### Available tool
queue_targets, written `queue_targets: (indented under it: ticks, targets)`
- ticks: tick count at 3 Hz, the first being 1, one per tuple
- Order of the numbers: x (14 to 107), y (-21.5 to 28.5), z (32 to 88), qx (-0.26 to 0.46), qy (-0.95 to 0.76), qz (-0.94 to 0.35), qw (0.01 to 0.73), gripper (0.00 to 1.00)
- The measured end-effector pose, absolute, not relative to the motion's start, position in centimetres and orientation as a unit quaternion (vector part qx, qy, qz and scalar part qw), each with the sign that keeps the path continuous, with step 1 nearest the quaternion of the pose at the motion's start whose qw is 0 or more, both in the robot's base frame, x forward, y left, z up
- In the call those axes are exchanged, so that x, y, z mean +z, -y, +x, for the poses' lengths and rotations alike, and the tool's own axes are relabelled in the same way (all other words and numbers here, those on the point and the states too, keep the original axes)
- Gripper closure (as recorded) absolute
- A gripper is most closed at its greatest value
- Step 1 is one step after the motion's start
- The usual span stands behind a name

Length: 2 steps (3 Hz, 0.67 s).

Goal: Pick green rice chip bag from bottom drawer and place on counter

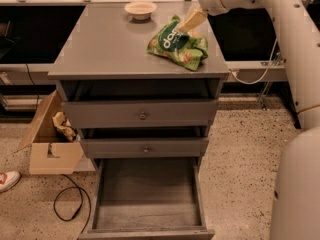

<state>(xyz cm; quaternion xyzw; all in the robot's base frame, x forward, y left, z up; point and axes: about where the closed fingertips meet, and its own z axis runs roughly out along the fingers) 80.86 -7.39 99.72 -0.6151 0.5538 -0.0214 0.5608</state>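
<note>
Nearest, the bottom drawer (pixel 148 200) stands pulled fully out at floor level, its weathered plank floor showing between low sides. To its left on the speckled floor lie a looped black cable (pixel 68 204) and, at the picture's edge, the toe of a shoe (pixel 7 179). Just behind the cable sits an open cardboard box (pixel 49 152) holding a crumpled wad of tan paper (pixel 64 126). Above the open drawer, the lower knobbed drawer (pixel 145 148) and the upper knobbed drawer (pixel 142 115) are both partly pulled out. On top, the green rice chip bag (pixel 177 45) lies crumpled on the right half of the counter (pixel 107 41), close to its right edge, logo facing up. The gripper (pixel 189 23) reaches down from the white arm (pixel 280 29) toward the bag's far upper edge; whether it clasps the bag or has let go cannot be told. Farther back, near the counter's rear edge, stands a small pale bowl (pixel 140 9), apart from the bag.
</note>
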Motion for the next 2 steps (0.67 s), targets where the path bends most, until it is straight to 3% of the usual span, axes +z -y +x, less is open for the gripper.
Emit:
queue_targets:
  ticks: [2]
  targets:
    - [102.3, 9.7, 79.8, -0.049, -0.551, -0.595, 0.583, 0.0]
